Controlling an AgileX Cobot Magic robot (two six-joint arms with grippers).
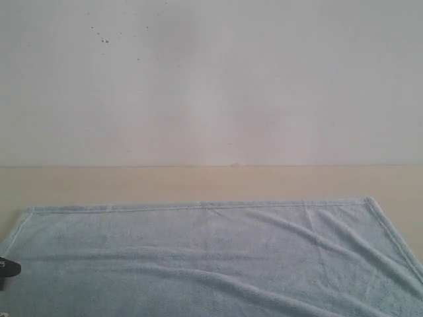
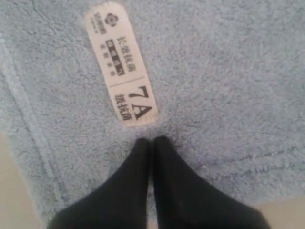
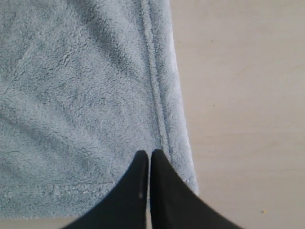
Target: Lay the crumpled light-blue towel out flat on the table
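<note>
The light-blue towel (image 1: 211,257) lies spread over the beige table (image 1: 198,181), with long shallow wrinkles running toward the lower right. Its far hem is straight. My left gripper (image 2: 151,140) is shut, its black tips pressed into the pile just below the white label (image 2: 121,67), near a hemmed corner; the cloth puckers around them. Only a dark bit of the left gripper (image 1: 8,268) shows at the exterior view's left edge. My right gripper (image 3: 148,153) is shut and empty above the towel (image 3: 71,95) beside its stitched hem (image 3: 157,95), close to a corner. It is out of the exterior view.
An off-white wall (image 1: 211,79) with a few dark specks rises behind the table. Bare tabletop (image 3: 243,119) shows beyond the towel's hem beside the right gripper, and a strip of it runs along the far side.
</note>
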